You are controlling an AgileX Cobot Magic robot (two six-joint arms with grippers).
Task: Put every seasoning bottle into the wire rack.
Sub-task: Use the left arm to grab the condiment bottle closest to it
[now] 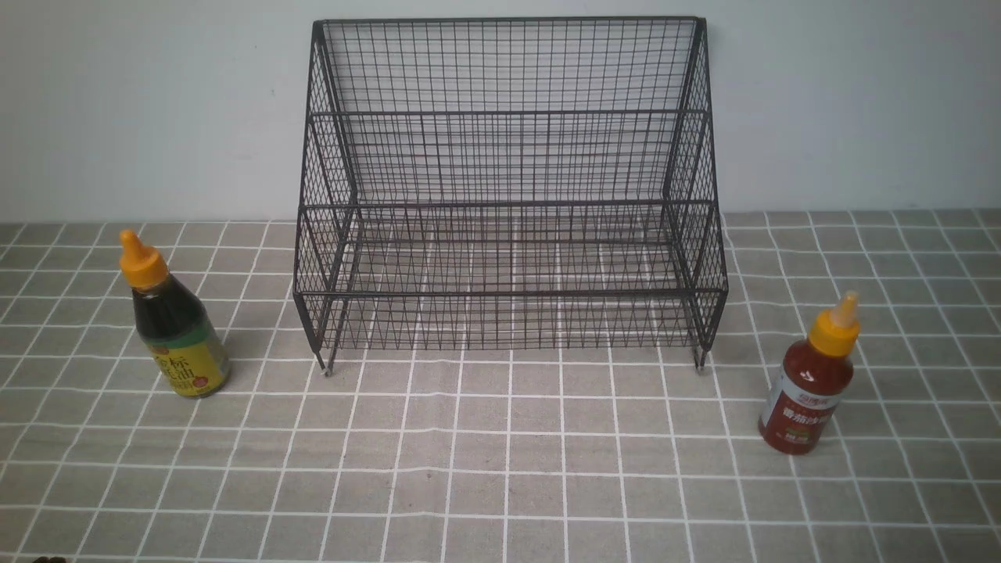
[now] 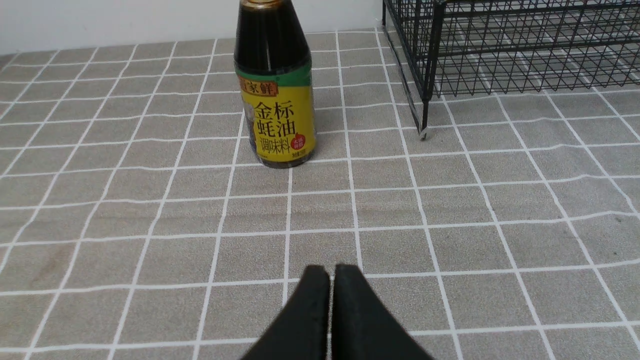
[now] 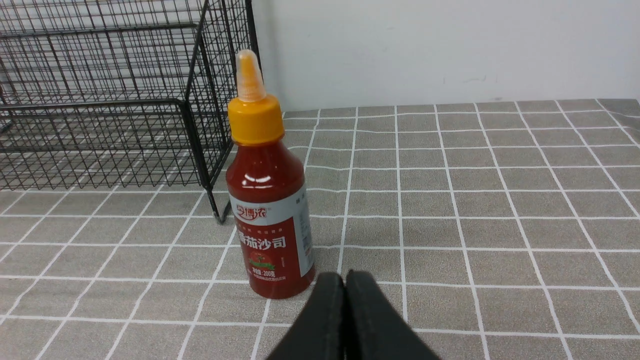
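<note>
- Front view shows the large black wire-mesh tiered rack (image 1: 508,188) standing against the pale wall (image 1: 117,102), with no bottle on either shelf; neither arm appears here.
- A dark brown squeeze bottle with an orange nozzle cap and yellow-green label (image 1: 180,336) stands upright on the grey checked tablecloth (image 1: 500,469), left of the rack and apart from it.
- A red squeeze bottle with an orange cap and white-red label (image 1: 805,391) stands upright to the rack's right, nearer the robot.
- The left gripper (image 2: 330,272) is clenched on nothing, with the brown bottle well ahead of it.
- The right gripper (image 3: 345,280) is likewise pressed closed and empty, with the red bottle near.
- The step in hand looks like the reach: each gripper should spread before arriving and close on the straight labelled body, not the tapered shoulder.
- The rack's sides are closed mesh, so entry is likely from the front, lifting each bottle over the lower shelf's front rail.
- Open cloth lies before the rack, giving both arms room to swing inward.
</note>
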